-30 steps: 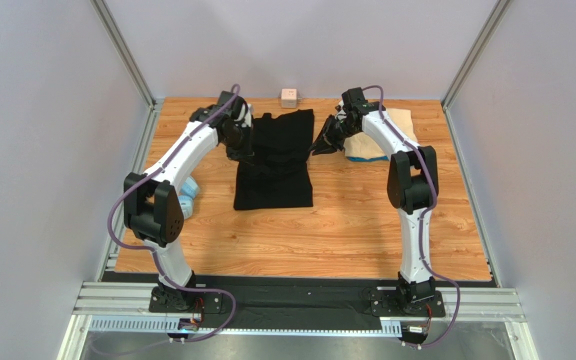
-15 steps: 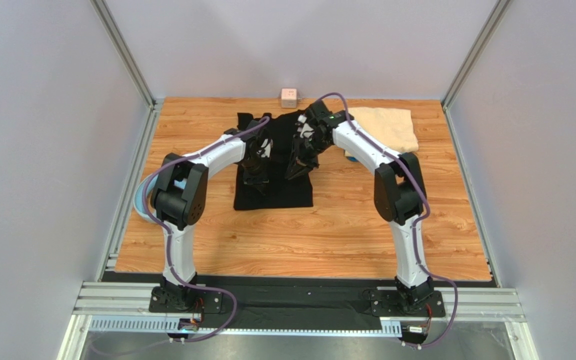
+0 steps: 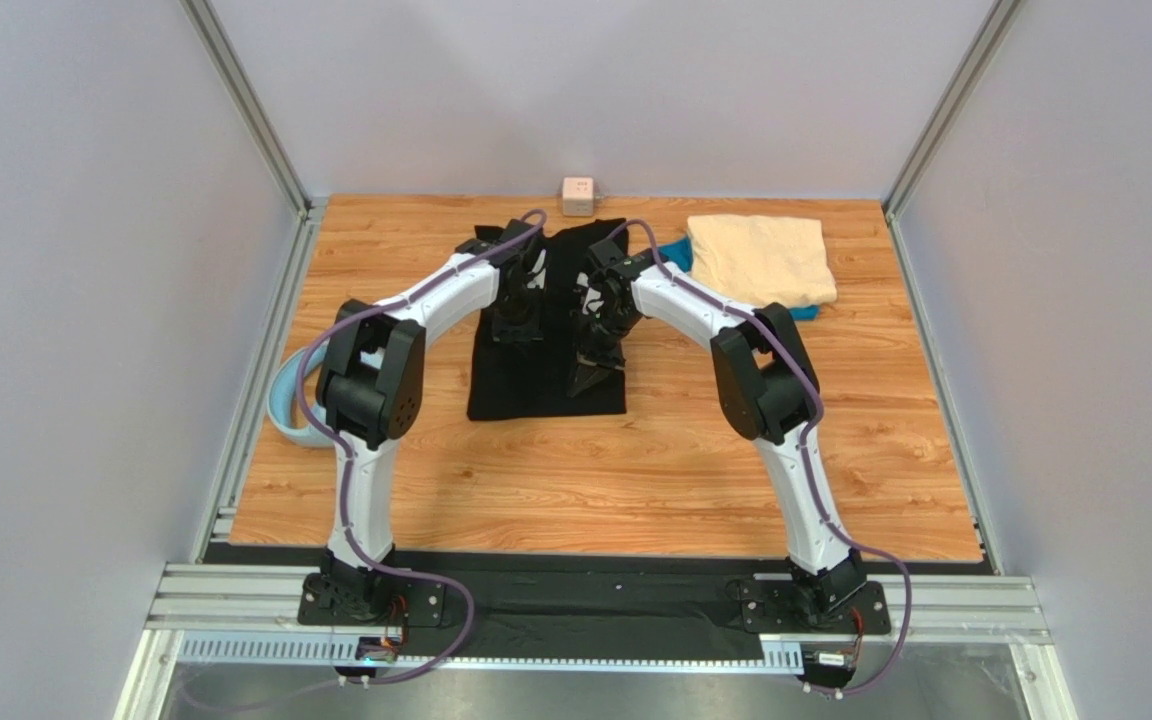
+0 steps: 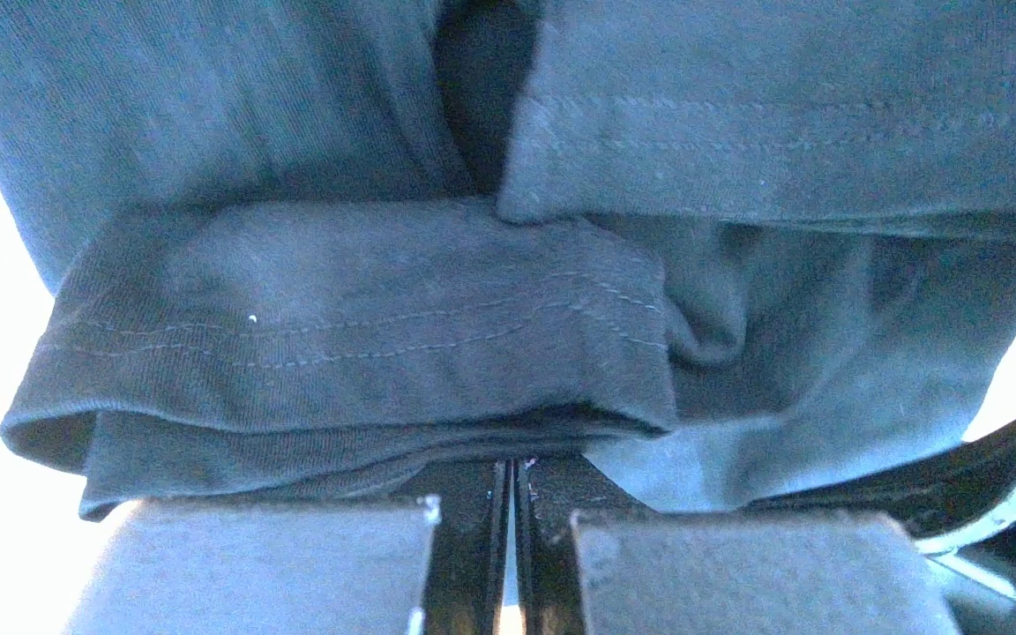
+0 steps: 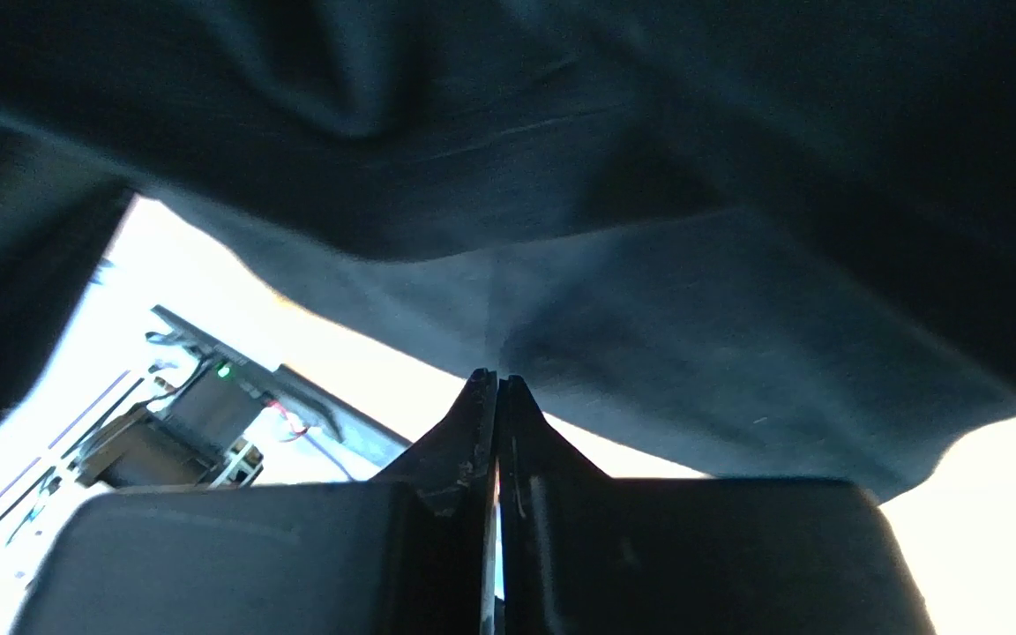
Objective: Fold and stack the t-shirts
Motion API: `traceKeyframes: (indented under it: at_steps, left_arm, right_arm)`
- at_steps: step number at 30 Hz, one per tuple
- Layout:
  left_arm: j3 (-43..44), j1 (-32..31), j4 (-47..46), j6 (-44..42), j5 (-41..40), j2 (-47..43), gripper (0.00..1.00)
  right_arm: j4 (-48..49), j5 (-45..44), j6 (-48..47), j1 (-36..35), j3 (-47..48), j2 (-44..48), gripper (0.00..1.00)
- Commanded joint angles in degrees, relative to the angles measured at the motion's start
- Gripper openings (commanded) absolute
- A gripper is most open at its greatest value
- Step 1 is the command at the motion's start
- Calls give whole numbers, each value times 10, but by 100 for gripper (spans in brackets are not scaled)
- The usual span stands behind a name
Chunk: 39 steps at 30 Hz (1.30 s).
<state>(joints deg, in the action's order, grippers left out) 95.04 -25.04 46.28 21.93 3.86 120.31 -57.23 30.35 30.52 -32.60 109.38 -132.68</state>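
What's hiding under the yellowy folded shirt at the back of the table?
A bit of bright blue cloth peeks out along the near and left edges of the cream shirt. The rest of it is covered, so its shape and folding cannot be seen.

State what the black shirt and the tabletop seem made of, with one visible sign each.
The black shirt: soft matte knit, probably cotton jersey; fine knit texture and double-stitched hem. The tabletop: wood or wood-look laminate, smooth; plank seams and grain.
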Motion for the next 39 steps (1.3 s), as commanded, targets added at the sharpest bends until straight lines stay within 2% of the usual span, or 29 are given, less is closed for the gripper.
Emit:
traceKeyframes:
  at_steps: [1,6,16,22,31,34,39]
  left_arm:
    - [51,1,1,3,-36,32,1]
    - [102,8,15,16,-62,64,1]
    - [127,58,20,35,-72,60,1]
    - [152,82,20,23,-54,68,1]
    - [180,84,17,-1,-24,99,2]
    - [173,84,24,2,-19,103,2]
    - [90,84,17,-7,-28,17,2]
  right_arm:
    - [-4,-37,-9,-4,-19,-8,0]
    - [23,-88,1,-20,-51,-8,0]
    - [20,-99,-6,-34,-75,-36,0]
    - [17,-97,-14,-34,-94,-42,0]
    - [28,-85,-20,-34,-180,5,0]
    - [23,-72,-26,-34,-209,16,0]
    - [-3,-80,-41,-33,-225,108,0]
